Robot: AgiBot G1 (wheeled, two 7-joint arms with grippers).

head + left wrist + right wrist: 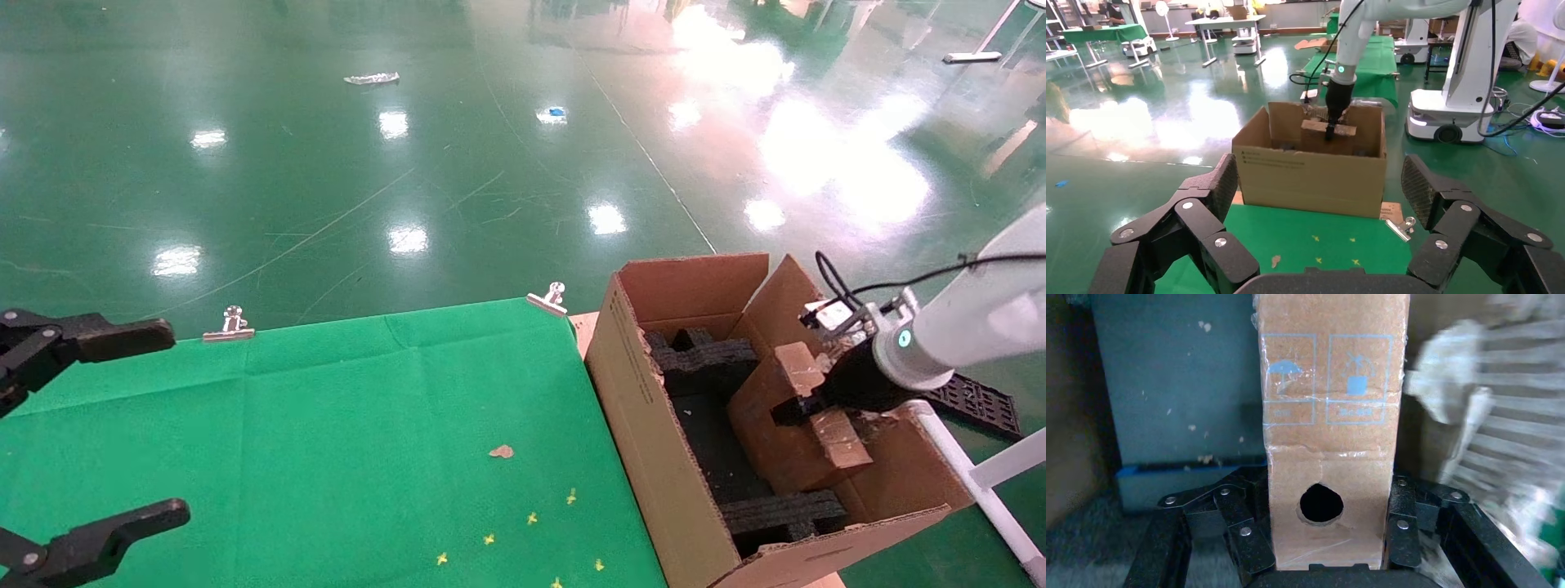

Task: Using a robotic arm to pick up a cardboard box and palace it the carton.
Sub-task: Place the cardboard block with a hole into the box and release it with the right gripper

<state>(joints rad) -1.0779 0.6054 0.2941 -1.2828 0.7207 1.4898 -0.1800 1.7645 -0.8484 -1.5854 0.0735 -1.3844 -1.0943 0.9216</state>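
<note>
Pick-up judged done, placing still under way: right gripper [805, 408] on the white robotic arm [972, 327] reached over the carton [645, 433], fingers [1404, 527] clamped on either side of the cardboard box [776, 433], narrow edge with the round hole pressed between them in the right wrist view. Cardboard box tilted, standing inside the carton's opening between the black foam blocks [707, 359], lower end apparently down in the cavity, though whether resting on the bottom cannot be told. Left to do, by judgement: settle the box flat or fully down, let go, lift clear of the ragged flaps. Left gripper [98, 425] parked at the near left over the green worktop [327, 441], fingers [1199, 208] spread wide and holding nothing. Carton standing just beside the worktop's right edge.
</note>
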